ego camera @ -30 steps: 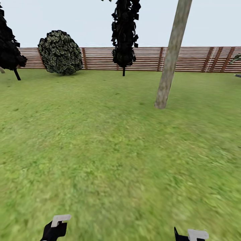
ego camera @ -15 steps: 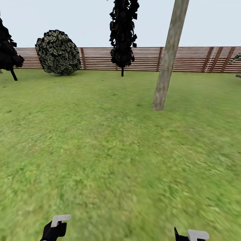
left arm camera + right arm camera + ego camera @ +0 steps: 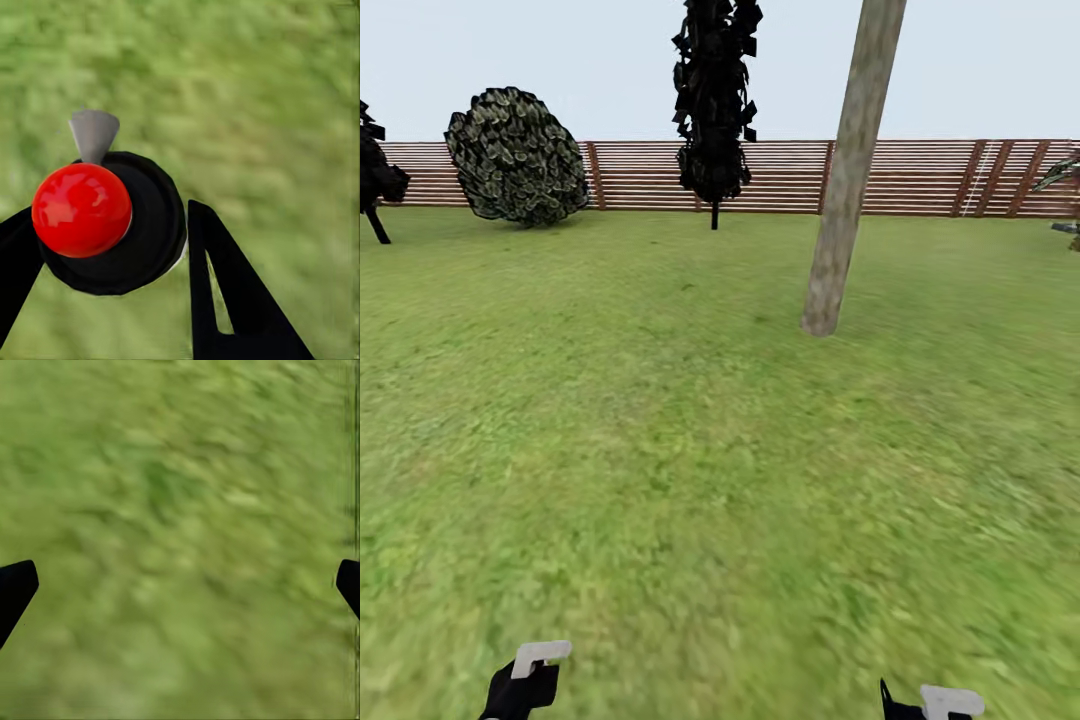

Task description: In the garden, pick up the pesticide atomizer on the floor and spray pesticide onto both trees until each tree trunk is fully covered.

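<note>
A pesticide atomizer [image 3: 82, 210] with a red round cap, black body and grey nozzle sits between the black fingers of my left gripper [image 3: 112, 225], which is shut on it above grass. In the right wrist view my right gripper [image 3: 180, 585] is open, its fingertips wide apart over bare lawn. One tree trunk [image 3: 842, 200], pale beige-grey and leaning, rises from the grass ahead and slightly right, several metres off. I see no white specks on it. Both arm ends [image 3: 525, 685] [image 3: 932, 703] show low at the head view's near edge.
A brown slatted fence [image 3: 920, 178] closes the far side of the lawn. A round dark bush [image 3: 515, 157] stands far left, a thin dark-leaved tree [image 3: 714, 100] at centre back. Open grass [image 3: 660, 450] lies between me and the trunk.
The whole head view has shifted: trunk, bush and dark tree sit a little further left, so the camera moved. The arms hold the same pose.
</note>
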